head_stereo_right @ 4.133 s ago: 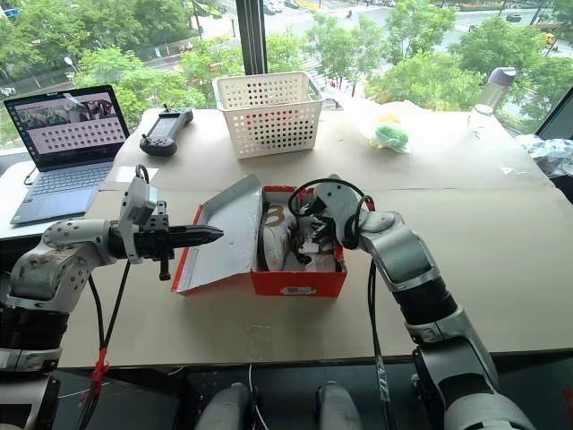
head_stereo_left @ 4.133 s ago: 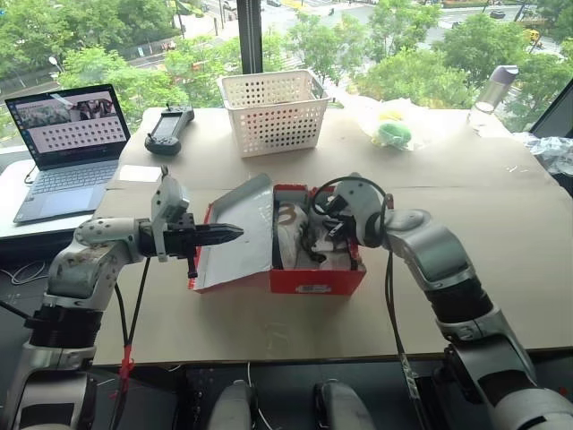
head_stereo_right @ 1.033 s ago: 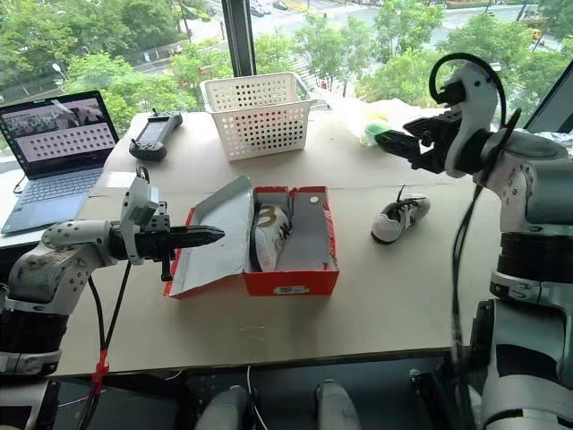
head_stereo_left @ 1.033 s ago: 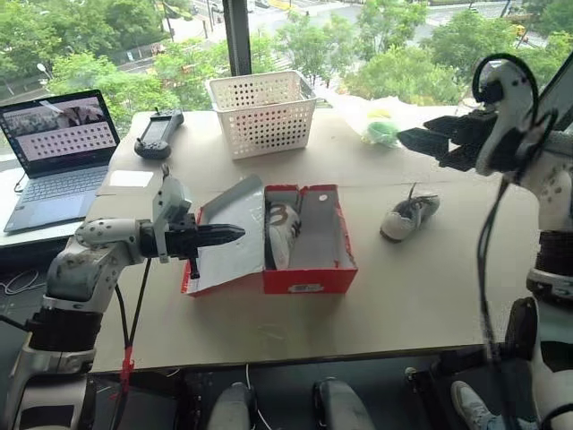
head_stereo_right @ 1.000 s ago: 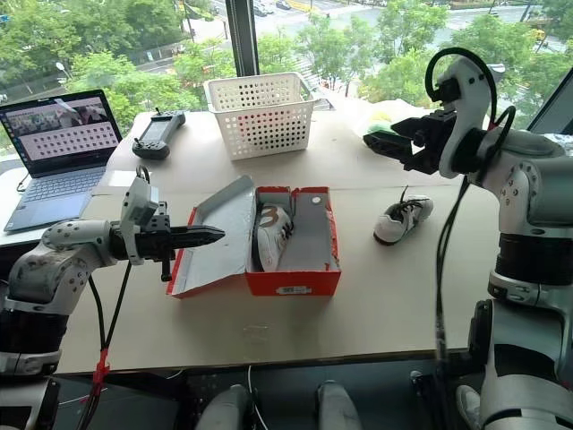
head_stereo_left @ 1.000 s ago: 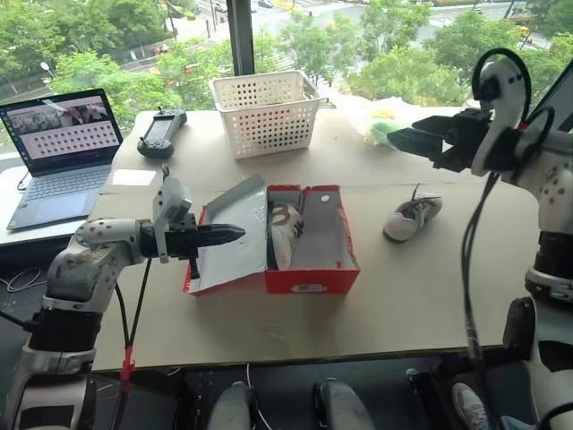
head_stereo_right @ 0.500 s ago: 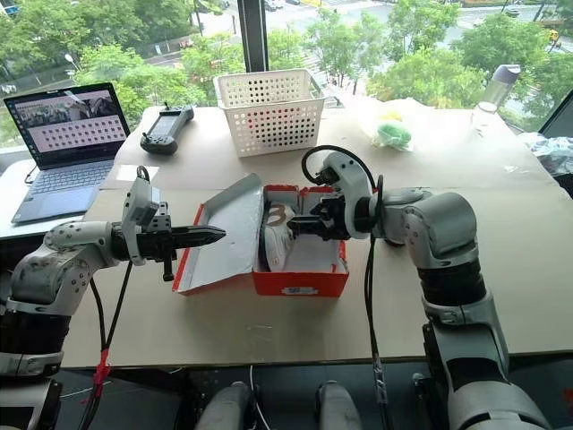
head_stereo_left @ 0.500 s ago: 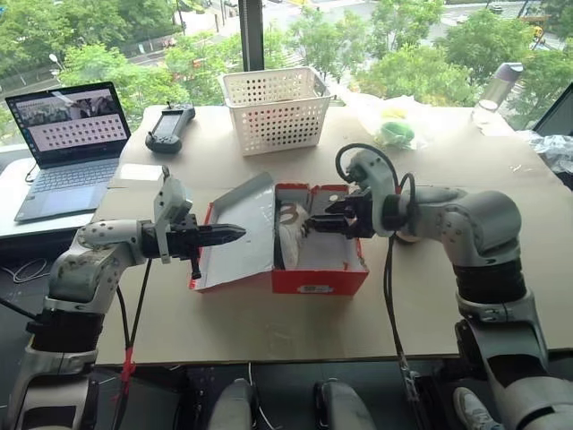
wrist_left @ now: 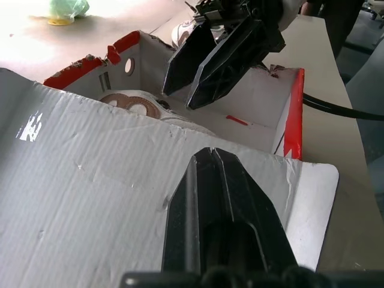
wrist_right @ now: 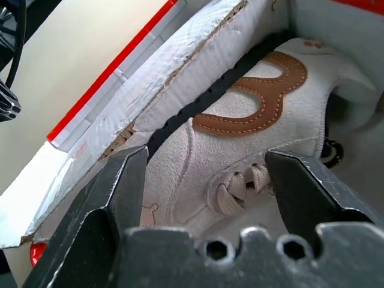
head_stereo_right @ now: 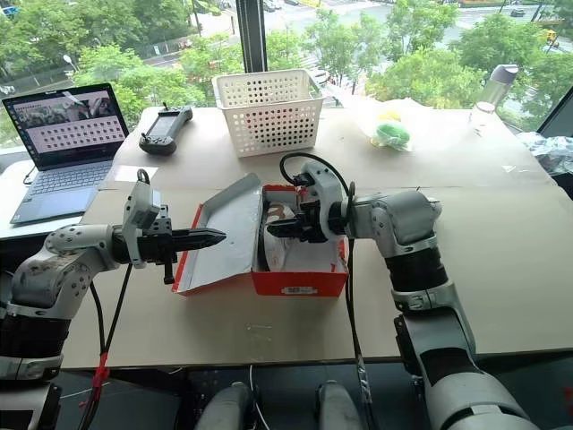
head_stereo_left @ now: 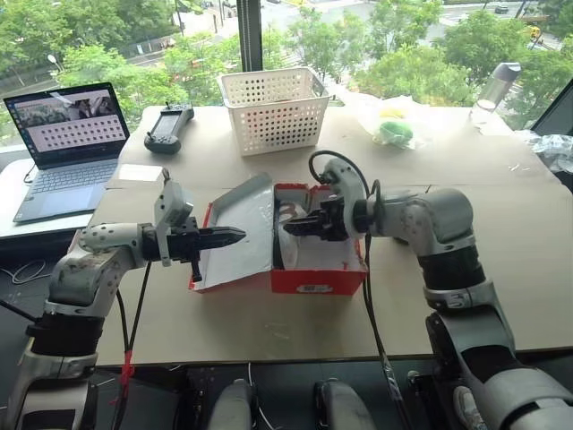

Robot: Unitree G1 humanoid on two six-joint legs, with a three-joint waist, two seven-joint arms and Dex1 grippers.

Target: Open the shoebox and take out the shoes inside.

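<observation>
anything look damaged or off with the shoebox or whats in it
Yes. The shoebox has ragged, torn cardboard along the edge by its lid, seen in the right wrist view. The shoe inside lies on its side against that wall instead of sitting on its sole.

- The place looked like an upper-floor office or robot test room.
- A cardboard-covered counter point(head_stereo_left: 501, 269) stood against tall windows point(head_stereo_left: 107, 36) overlooking treetops and a street.
- An open laptop point(head_stereo_left: 63, 143) stood on a separate white table to its left, and a handheld controller point(head_stereo_left: 168, 128) lay on the counter, beside a white perforated basket point(head_stereo_left: 274, 109).
</observation>
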